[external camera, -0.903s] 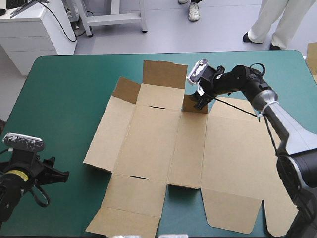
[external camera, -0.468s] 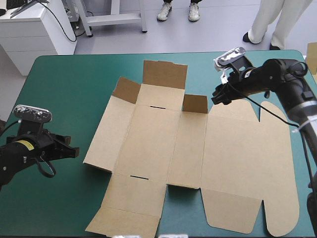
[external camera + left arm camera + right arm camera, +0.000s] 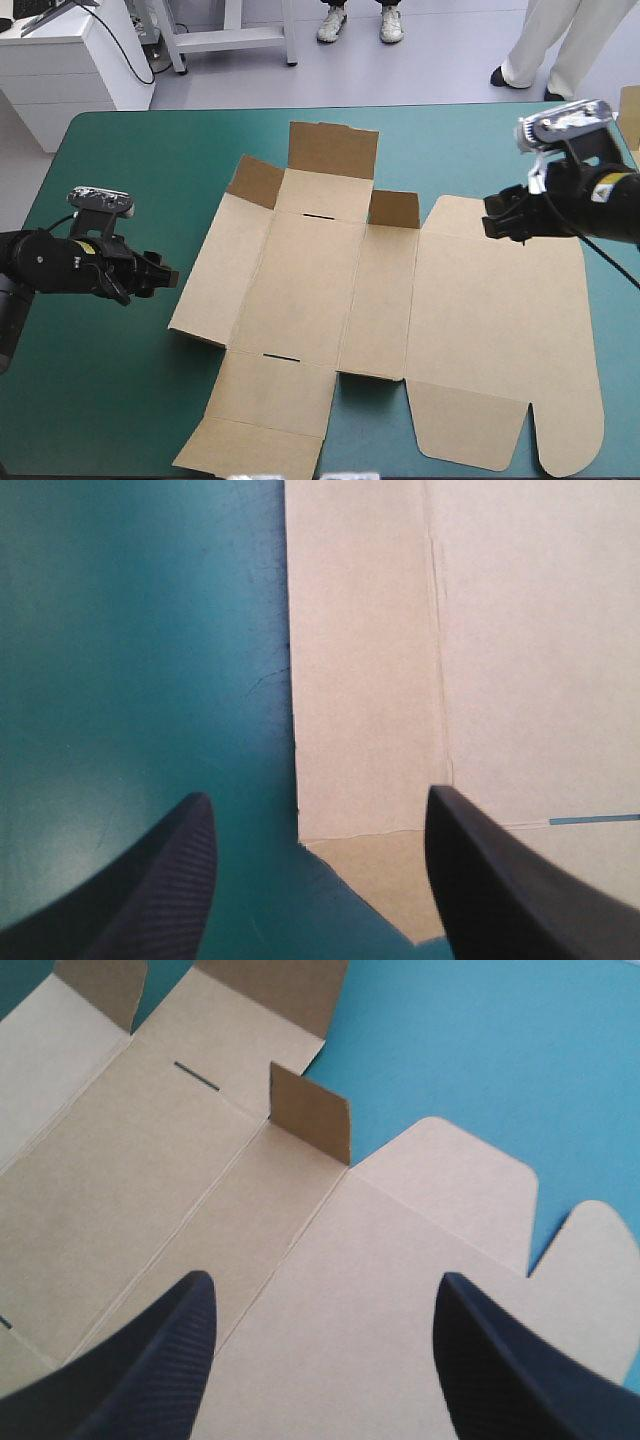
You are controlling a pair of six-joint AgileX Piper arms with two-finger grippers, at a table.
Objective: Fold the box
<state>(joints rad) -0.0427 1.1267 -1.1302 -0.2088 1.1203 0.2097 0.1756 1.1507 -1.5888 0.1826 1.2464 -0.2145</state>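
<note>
Across the middle of the high view the box (image 3: pixel 330 290) lies as an unfolded sheet on the teal-green surface (image 3: pixel 120 170), with three flaps (image 3: pixel 394 209) raised along its upper edge. At mid-left the left tool (image 3: pixel 160 278) sits just beside the sheet's left edge; at upper right the right tool (image 3: pixel 497 215) is over the wide right panel. The wrist views show the black fingers (image 3: pixel 160 880): both tools are released and spread wide, the left with the box's edge ahead between its fingers, the right above bare board.

Grey floor (image 3: pixel 420 75), white cabinet (image 3: pixel 60 75), teal-green table (image 3: pixel 120 400)
</note>
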